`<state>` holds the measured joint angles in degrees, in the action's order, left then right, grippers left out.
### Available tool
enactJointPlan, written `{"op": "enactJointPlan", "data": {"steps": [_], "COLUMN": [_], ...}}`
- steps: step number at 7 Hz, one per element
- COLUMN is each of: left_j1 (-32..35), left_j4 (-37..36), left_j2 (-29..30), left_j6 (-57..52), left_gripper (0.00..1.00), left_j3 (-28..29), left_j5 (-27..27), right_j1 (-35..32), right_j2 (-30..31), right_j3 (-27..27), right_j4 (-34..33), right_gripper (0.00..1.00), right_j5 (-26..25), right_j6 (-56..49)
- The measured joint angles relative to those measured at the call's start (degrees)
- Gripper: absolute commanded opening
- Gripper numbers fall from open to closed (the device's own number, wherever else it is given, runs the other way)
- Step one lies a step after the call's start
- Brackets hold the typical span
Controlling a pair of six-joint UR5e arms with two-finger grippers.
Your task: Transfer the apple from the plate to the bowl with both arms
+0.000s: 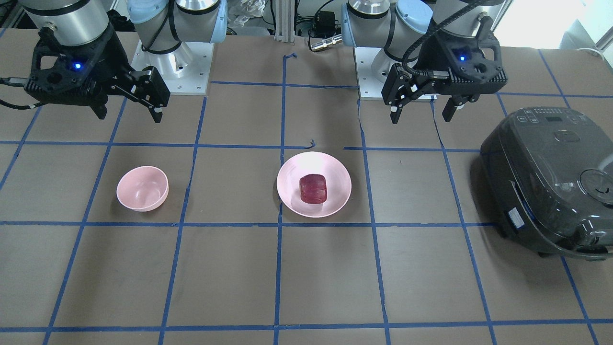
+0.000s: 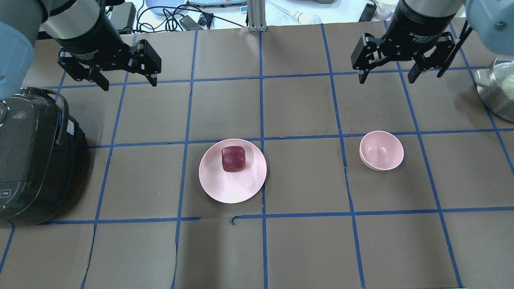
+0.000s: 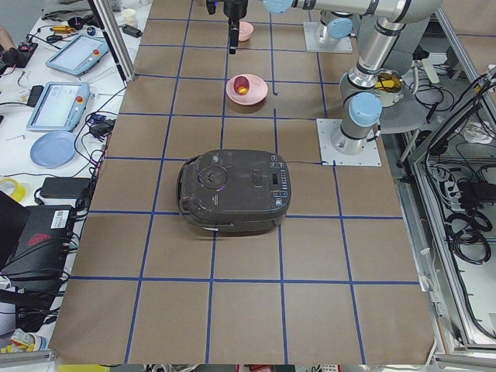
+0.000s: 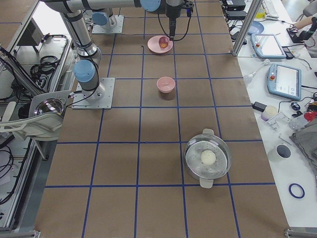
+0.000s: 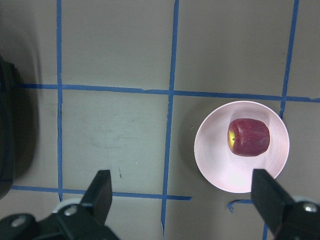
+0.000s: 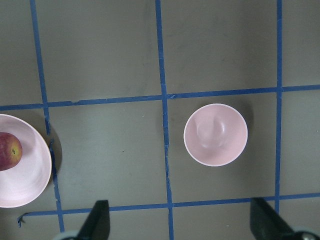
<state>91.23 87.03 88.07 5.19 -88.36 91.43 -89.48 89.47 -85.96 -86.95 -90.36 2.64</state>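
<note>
Working outward from the near edge of the overhead view, logged brown table (image 2: 305, 249) gridded with blue tape. Found plate (image 2: 233, 190) about mid-table, right rim overlapping the central tape line. Found apple (image 2: 234, 159) lying on plate, toward its far side, touched by neither gripper. Noted dark rice cooker (image 2: 28, 152) at the robot's left edge of the table, lid shut, well apart from plate. Recorded bowl (image 2: 381, 151) upright on table, at similar depth to plate, well apart from it toward the robot's right. Noted metal pot (image 2: 496, 94) farther back, cropped by the right edge. Farthest back, logged left gripper (image 2: 129, 84) hanging above table, fingers (image 5: 102, 192) spread wide, gripping nothing. Checked in left wrist view: plate and apple below and ahead, nearer the right-hand finger. Logged right gripper (image 2: 386, 80) at matching depth, likewise spread wide and unloaded. Checked in right wrist view: bowl below, between the fingertips' lines.
</note>
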Motion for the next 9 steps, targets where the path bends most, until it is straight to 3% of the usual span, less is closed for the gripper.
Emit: {"op": "enactJointPlan", "data": {"steps": [6,8,9], "left_j1": [-0.18,1.90,4.62], "left_j4": [0.27,-0.59,-2.84], "left_j2": [1.26,3.47,5.29], "left_j6": [0.37,3.32,6.52], "left_gripper": [1.00,1.00,1.00], "left_j3": [0.77,0.20,-0.62], "left_j5": [0.12,0.07,0.06], "right_j1": [0.63,5.16,9.48], "right_j2": [-0.10,-0.56,-1.23], "right_j3": [-0.02,-1.12,-3.16], "right_j4": [-0.59,-1.15,-1.82], "right_gripper": [1.00,1.00,1.00], "right_j5": [0.03,0.08,0.35], "right_j6": [-0.12,-2.42,-8.43]}}
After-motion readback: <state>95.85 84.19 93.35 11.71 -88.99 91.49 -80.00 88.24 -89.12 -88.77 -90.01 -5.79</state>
